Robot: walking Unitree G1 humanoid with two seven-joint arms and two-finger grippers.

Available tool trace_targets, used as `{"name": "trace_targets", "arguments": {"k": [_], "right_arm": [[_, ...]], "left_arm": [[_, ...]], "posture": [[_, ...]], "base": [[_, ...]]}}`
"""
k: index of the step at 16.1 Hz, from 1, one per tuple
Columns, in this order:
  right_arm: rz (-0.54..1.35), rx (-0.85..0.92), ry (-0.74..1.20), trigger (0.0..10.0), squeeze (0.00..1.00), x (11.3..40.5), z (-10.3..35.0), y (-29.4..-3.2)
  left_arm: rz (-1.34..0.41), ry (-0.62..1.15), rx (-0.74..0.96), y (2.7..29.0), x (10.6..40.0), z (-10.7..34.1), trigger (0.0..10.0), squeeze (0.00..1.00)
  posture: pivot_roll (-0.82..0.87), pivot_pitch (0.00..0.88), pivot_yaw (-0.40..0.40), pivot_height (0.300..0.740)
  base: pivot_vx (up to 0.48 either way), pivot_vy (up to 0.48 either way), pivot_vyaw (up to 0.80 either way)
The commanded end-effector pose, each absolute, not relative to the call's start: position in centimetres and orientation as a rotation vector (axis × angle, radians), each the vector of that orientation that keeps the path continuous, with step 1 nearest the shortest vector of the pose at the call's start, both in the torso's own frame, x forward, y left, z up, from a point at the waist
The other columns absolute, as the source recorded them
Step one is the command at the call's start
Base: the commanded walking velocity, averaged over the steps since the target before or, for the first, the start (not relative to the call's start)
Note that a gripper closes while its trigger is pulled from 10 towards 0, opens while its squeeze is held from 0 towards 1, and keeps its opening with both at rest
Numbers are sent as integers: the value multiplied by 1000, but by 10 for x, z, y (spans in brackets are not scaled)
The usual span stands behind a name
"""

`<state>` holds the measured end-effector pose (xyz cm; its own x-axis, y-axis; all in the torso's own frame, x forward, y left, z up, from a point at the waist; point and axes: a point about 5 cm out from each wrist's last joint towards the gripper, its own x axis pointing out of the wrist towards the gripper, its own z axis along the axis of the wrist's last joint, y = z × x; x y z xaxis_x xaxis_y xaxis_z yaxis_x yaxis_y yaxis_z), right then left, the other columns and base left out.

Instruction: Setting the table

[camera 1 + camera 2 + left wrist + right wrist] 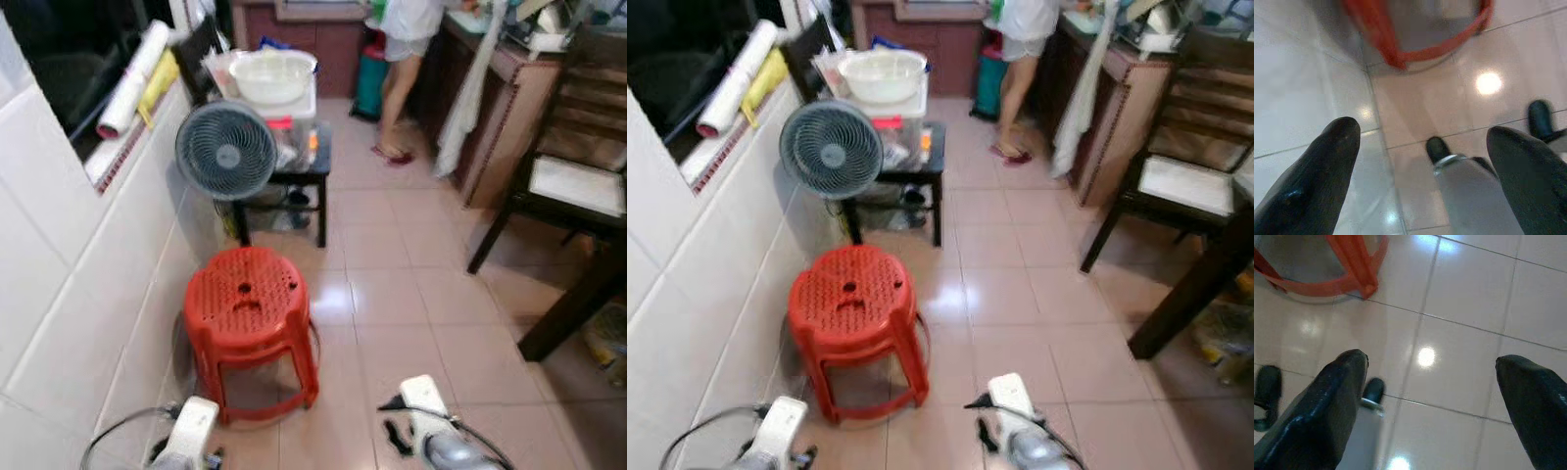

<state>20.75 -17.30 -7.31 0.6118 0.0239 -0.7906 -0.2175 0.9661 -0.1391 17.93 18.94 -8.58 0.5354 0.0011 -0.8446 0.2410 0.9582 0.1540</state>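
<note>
Glossy pink tile floor (411, 294), red stool (247, 304) beside white wall (59, 323); both arms' jaws open, empty

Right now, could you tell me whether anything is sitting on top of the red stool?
No, the red stool's perforated seat is bare in the left eye view.

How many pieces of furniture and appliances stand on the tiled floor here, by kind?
Red perforated plastic stool: 1
Grey round electric fan: 1
Black chair: 1
Dark wooden chair: 1
Dark table: 1
Total: 5
</note>
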Motion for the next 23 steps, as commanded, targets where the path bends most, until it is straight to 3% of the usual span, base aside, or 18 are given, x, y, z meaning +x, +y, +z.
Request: {"name": "trace_targets", "arguments": {"k": [1,23], "right_arm": [[142,-223,899,10000,0,209,-72,-170],[155,-253,917,10000,0,205,-74,-175]], "left_arm": [[-136,1016,285,193,175,-87,10000,0],[-106,1027,323,192,174,-89,10000,0]], "posture": [[-63,0,-10,740],[-62,0,-13,740]], "base": [[0,0,0],[0,0,20]]}}
